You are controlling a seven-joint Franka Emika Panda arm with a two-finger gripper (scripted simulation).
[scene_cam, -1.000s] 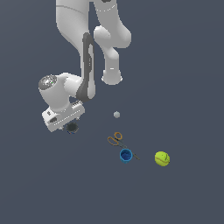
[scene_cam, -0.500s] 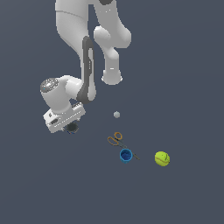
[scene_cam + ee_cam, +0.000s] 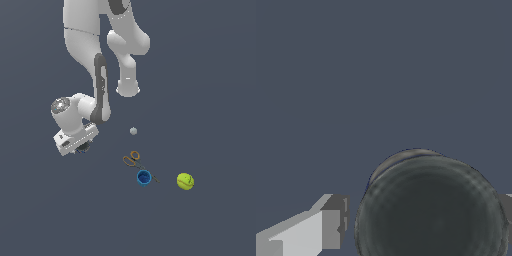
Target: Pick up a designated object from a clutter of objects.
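The designated object, a small dark round can [image 3: 431,210], fills the space between my gripper's [image 3: 423,220] fingers in the wrist view. One pale finger [image 3: 331,230] stands just off its side with a thin gap, and the other finger [image 3: 507,210] shows at the picture's edge. In the exterior view the gripper [image 3: 83,148] is low at the exterior view's left, open around the dark can [image 3: 84,148], which is mostly hidden under the hand. The rest of the clutter of objects lies apart, toward the exterior view's right.
Orange-handled scissors [image 3: 132,159], a bright blue cup [image 3: 143,177] and a yellow-green ball [image 3: 185,181] lie in a row toward the exterior view's right. A small grey sphere [image 3: 133,131] sits above the scissors. The floor is plain dark grey.
The hand has sunk a little lower over the dark can, which has stayed in place. The other objects have not moved.
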